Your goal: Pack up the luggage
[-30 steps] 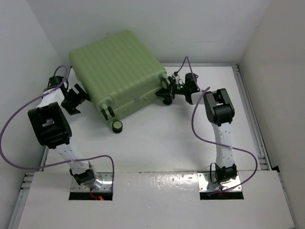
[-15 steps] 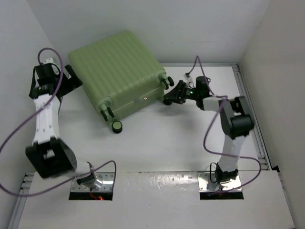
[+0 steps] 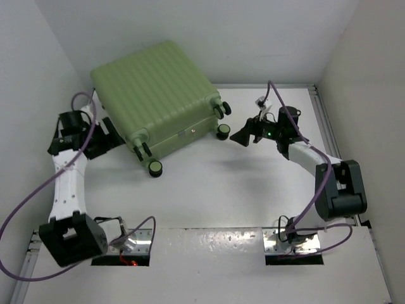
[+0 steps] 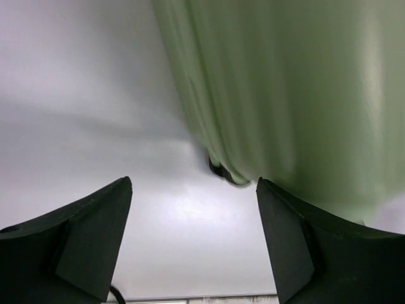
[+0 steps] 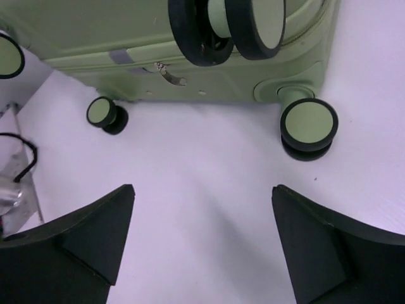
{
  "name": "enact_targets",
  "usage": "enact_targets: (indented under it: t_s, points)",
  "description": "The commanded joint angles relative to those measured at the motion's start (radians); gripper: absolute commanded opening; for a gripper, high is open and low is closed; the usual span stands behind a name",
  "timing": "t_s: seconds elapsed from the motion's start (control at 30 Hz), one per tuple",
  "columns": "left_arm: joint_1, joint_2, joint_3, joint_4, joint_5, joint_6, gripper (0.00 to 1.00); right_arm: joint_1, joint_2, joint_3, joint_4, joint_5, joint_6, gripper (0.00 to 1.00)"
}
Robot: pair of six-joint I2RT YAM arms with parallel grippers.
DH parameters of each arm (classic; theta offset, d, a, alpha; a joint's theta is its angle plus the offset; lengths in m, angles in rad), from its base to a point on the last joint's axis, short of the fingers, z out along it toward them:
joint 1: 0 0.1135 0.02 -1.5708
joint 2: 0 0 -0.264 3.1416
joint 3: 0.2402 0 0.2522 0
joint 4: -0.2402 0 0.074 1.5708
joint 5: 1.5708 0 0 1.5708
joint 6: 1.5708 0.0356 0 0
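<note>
A white table (image 3: 209, 190) fills the middle of the top view. Its surface is matte and evenly lit, with only soft grey shadows. Plain white walls close it in: a back wall (image 3: 266, 38) across the top of the frame, a left wall (image 3: 28, 69) slanting down the upper left, and a right wall (image 3: 373, 82) down the right side. A pale metal rail (image 3: 334, 158) runs along the table's right edge. Across the bottom lies a glossier white panel (image 3: 209, 269), mottled with what may be glare or scuffing.
</note>
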Motion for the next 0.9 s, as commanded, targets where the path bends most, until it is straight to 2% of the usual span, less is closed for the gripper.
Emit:
enact_targets:
  t_s: [0.0,0.03,0.07,0.13,0.17,0.2,0.27,0.3,0.37,0.4,0.47,0.5,0.53,0.6,0.67,0.87]
  points:
    - [-0.156,-0.224,-0.020,0.010,-0.175,-0.106,0.85,-0.024,0.046,0.050,0.063,-0.197,0.066,0.84]
    - [-0.185,-0.240,-0.020,-0.011,-0.205,-0.118,0.85,-0.017,0.043,0.046,0.072,-0.175,0.055,0.82]
    - [-0.240,-0.240,-0.010,-0.051,-0.231,-0.153,0.85,0.018,0.012,0.049,-0.025,-0.003,0.008,0.81]
    - [-0.264,-0.240,-0.010,-0.071,-0.285,-0.172,0.85,0.097,-0.043,-0.003,-0.051,0.139,-0.164,0.70]
    - [-0.264,-0.258,-0.010,-0.071,-0.285,-0.181,0.85,0.153,-0.080,-0.041,0.097,0.274,-0.170,0.70]
    - [-0.273,-0.267,-0.020,-0.071,-0.295,-0.181,0.83,0.163,-0.094,-0.157,0.170,0.310,-0.131,0.73]
    - [-0.291,-0.277,-0.031,-0.081,-0.295,-0.200,0.81,0.160,-0.094,-0.234,0.460,0.293,-0.034,0.81]
    - [-0.291,-0.277,-0.042,-0.081,-0.295,-0.200,0.81,0.158,-0.085,-0.250,0.518,0.280,0.098,0.86]
    - [-0.305,-0.263,-0.042,-0.081,-0.285,-0.212,0.81,0.149,-0.046,-0.246,0.584,0.222,0.147,0.84]
    - [-0.305,-0.254,-0.042,-0.081,-0.294,-0.238,0.81,0.155,-0.037,-0.244,0.609,0.188,0.161,0.73]
    - [-0.316,-0.220,-0.030,-0.068,-0.294,-0.262,0.79,0.204,-0.025,-0.215,0.525,0.204,0.077,0.54]
    - [-0.332,-0.206,-0.020,-0.068,-0.304,-0.263,0.77,0.238,-0.025,-0.210,0.506,0.325,0.037,0.50]
    - [-0.346,-0.192,-0.011,-0.068,-0.314,-0.275,0.77,0.258,-0.022,-0.207,0.497,0.371,0.023,0.49]
    - [-0.346,-0.143,0.019,-0.080,-0.335,-0.293,0.76,0.299,0.001,-0.204,0.518,0.418,-0.036,0.50]
    - [-0.357,-0.111,0.045,-0.090,-0.335,-0.293,0.76,0.316,0.032,-0.204,0.552,0.500,-0.040,0.57]
    - [-0.391,-0.039,0.153,-0.120,-0.332,-0.306,0.75,0.339,0.073,-0.174,0.549,0.522,-0.038,0.60]
